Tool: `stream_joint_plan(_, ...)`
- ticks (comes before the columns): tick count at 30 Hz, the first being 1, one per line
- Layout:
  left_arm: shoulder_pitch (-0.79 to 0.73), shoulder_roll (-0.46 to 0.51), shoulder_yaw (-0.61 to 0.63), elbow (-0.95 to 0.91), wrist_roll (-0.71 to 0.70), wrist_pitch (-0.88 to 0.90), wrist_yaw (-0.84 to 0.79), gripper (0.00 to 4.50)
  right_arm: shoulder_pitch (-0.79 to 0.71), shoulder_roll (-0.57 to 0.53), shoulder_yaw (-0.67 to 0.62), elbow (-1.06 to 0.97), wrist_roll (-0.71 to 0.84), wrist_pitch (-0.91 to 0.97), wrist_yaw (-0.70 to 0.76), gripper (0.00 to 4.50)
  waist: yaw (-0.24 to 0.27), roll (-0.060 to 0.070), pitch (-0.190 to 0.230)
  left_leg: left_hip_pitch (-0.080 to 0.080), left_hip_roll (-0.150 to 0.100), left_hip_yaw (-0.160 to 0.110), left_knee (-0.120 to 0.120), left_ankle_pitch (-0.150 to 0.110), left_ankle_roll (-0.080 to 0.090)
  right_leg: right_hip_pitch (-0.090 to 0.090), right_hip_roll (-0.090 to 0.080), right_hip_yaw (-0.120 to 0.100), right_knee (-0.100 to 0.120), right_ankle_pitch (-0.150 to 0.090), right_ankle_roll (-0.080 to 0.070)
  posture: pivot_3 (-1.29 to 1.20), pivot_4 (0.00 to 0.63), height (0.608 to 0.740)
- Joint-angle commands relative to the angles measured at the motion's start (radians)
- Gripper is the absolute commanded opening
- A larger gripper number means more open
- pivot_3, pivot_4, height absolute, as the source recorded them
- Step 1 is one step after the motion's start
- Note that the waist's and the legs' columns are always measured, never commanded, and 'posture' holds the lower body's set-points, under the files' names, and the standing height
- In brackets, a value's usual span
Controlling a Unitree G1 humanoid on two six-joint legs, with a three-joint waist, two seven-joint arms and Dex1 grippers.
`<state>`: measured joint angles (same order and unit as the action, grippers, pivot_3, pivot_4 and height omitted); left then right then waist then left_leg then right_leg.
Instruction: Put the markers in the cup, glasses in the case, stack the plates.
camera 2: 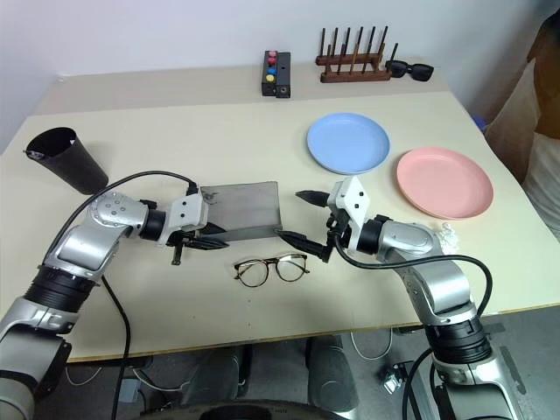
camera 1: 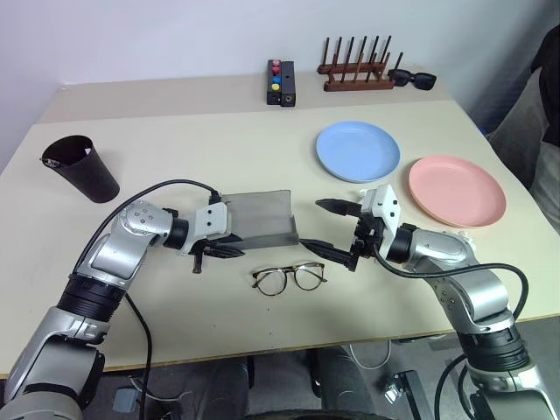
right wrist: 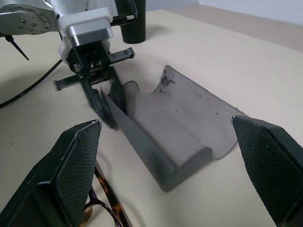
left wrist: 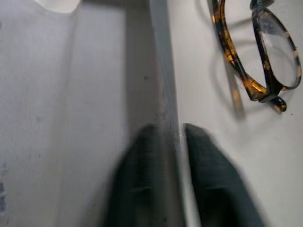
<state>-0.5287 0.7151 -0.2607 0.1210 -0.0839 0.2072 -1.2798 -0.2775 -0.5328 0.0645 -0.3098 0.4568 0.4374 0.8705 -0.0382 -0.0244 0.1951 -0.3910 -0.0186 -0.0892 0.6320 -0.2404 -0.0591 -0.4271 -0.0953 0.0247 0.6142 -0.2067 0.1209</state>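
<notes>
The grey case (camera 1: pixel 262 214) lies open at the table's middle, lid flat toward the back. My left gripper (camera 1: pixel 219 251) is slightly open, its fingers (left wrist: pixel 203 179) astride the case's front wall near its left end. Off the case's right end my right gripper (camera 1: pixel 320 227) stands wide open with nothing between its fingers. In front of the case, on the table, lie the glasses (camera 1: pixel 289 278). The dark cup (camera 1: pixel 83 168) stands at the far left. Back right, the blue plate (camera 1: pixel 357 150) and pink plate (camera 1: pixel 457 189) sit side by side, apart. The markers are out of view.
At the table's back edge are a black box with coloured buttons (camera 1: pixel 281 83), a wooden rack (camera 1: pixel 356 72) and black sunglasses (camera 1: pixel 411 80). A small crumpled white scrap (camera 1: pixel 461 236) lies by the pink plate's front.
</notes>
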Motion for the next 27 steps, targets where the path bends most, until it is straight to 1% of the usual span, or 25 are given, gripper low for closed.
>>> stream_joint_plan(1, -0.011, 0.004, 0.032, -0.018, -0.003, -0.005, 0.028, 1.88, 0.004, -0.013, -0.027, -0.046, 0.017, -0.008, 0.001, 4.5, 0.0, 0.0, 0.0, 0.0, 0.0, 0.0, 0.0, 0.0, 0.0, 0.0, 0.0, 0.0, 0.0, 0.0, 0.0, 0.0, 0.15, 0.734)
stream_joint_plan(6, -0.042, 0.009, 0.11, -0.068, -0.096, 0.058, 0.023, 1.88, 0.024, -0.043, -0.045, -0.048, 0.021, -0.003, 0.012, 4.5, 0.001, 0.0, 0.0, 0.0, 0.0, 0.0, 0.0, 0.0, 0.0, 0.0, 0.0, 0.0, 0.0, 0.0, 0.0, 0.0, 0.15, 0.734)
stream_joint_plan(8, -0.05, 0.006, 0.145, -0.114, -0.154, 0.1, 0.018, 1.88, 0.037, -0.06, -0.057, -0.045, 0.021, -0.003, 0.015, 4.5, 0.003, 0.0, 0.0, 0.0, 0.0, 0.0, 0.0, 0.0, 0.0, 0.0, 0.0, 0.0, 0.0, 0.0, 0.0, 0.0, 0.15, 0.734)
stream_joint_plan(11, -0.038, -0.006, 0.159, -0.224, -0.224, 0.173, 0.024, 2.73, 0.06, -0.086, -0.081, -0.037, 0.014, -0.01, 0.022, 4.5, 0.003, 0.0, 0.0, 0.0, 0.0, 0.0, 0.0, 0.0, 0.0, 0.0, 0.0, 0.0, 0.0, 0.0, 0.0, 0.0, 0.15, 0.734)
stream_joint_plan(14, -0.011, -0.017, 0.088, -0.314, -0.207, 0.168, 0.018, 4.25, 0.087, -0.109, -0.106, -0.038, 0.018, -0.009, 0.025, 4.5, 0.004, 0.0, 0.0, 0.0, 0.0, 0.0, 0.0, 0.0, 0.0, 0.0, 0.0, 0.0, 0.0, 0.0, 0.0, 0.0, 0.15, 0.734)
stream_joint_plan(15, -0.007, -0.022, 0.072, -0.331, -0.207, 0.173, 0.017, 4.43, 0.093, -0.112, -0.11, -0.039, 0.018, -0.009, 0.025, 4.5, 0.004, 0.0, 0.0, 0.0, 0.0, 0.0, 0.0, 0.0, 0.0, 0.0, 0.0, 0.0, 0.0, 0.0, 0.0, 0.0, 0.15, 0.734)
stream_joint_plan(17, -0.005, -0.033, 0.037, -0.342, -0.196, 0.173, 0.014, 4.43, 0.104, -0.115, -0.114, -0.044, 0.017, -0.01, 0.025, 4.5, 0.003, 0.0, 0.0, 0.0, 0.0, 0.0, 0.0, 0.0, 0.0, 0.0, 0.0, 0.0, 0.0, 0.0, -0.001, 0.0, 0.15, 0.734)
stream_joint_plan(19, -0.013, -0.052, -0.044, -0.321, -0.139, 0.147, 0.007, 4.43, 0.124, -0.118, -0.116, -0.058, 0.014, -0.01, 0.017, 4.5, 0.003, 0.0, 0.0, 0.0, 0.0, 0.0, 0.0, 0.0, 0.0, 0.0, 0.0, 0.0, 0.0, -0.001, -0.002, 0.0, 0.15, 0.734)
stream_joint_plan(22, -0.037, -0.099, -0.129, -0.274, -0.107, 0.141, -0.01, 4.43, 0.153, -0.114, -0.124, -0.089, 0.018, -0.002, -0.004, 4.5, 0.006, 0.0, 0.0, 0.0, 0.0, 0.0, 0.001, 0.0, 0.0, 0.001, 0.0, 0.0, 0.0, -0.001, -0.002, 0.0, 0.15, 0.734)
stream_joint_plan(27, -0.079, -0.151, -0.204, -0.183, -0.066, 0.111, -0.039, 4.43, 0.202, -0.11, -0.146, -0.144, 0.026, 0.014, -0.042, 4.5, 0.018, 0.0, 0.0, 0.0, 0.0, 0.001, 0.001, 0.0, 0.0, 0.001, 0.0, 0.0, 0.0, -0.002, -0.003, 0.0, 0.15, 0.734)
